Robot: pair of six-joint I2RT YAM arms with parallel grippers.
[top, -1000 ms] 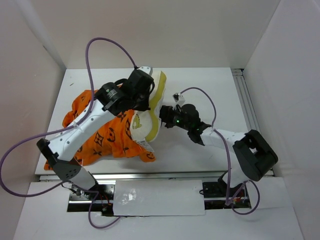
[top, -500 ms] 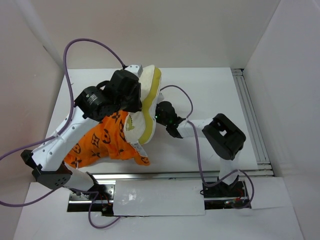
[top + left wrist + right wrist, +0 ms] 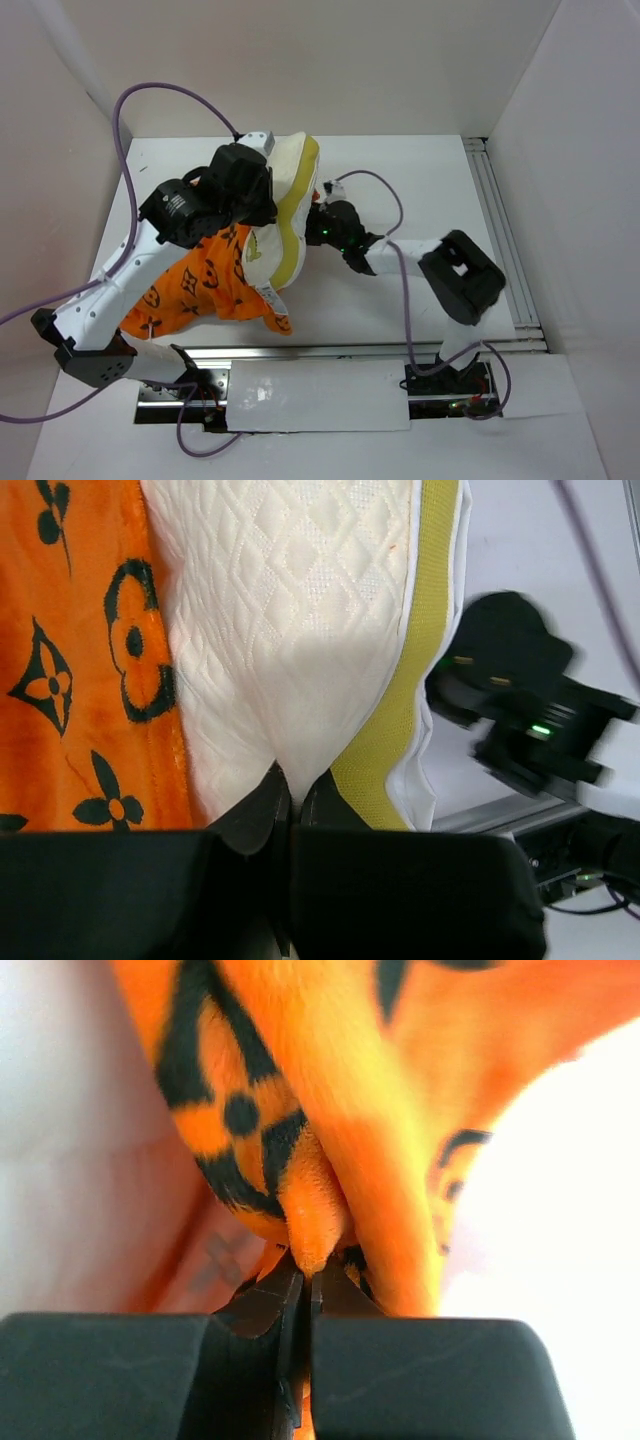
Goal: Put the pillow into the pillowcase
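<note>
At table (image 3: 420, 180) centre-left, pillow (image 3: 288, 205) stands on edge, long axis far-to-near, pillowcase (image 3: 195, 285) touching its left side. Your left gripper (image 3: 291, 790) clenched on pillow fabric; your right gripper (image 3: 305, 1270), right of pillow, clenched on pillowcase fold.

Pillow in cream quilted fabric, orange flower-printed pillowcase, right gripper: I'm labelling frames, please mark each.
Cream quilted pillow (image 3: 300, 630), left wrist view, quilted face.
Orange flower-printed pillowcase (image 3: 210, 285), top external view, crumpled middle.
Right gripper (image 3: 305, 1280), right wrist view, between fingertips.

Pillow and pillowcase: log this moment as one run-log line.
left gripper: shut on pillow | right gripper: shut on pillowcase fold | pillow: quilted face and yellow edge bare | task: not yet done
</note>
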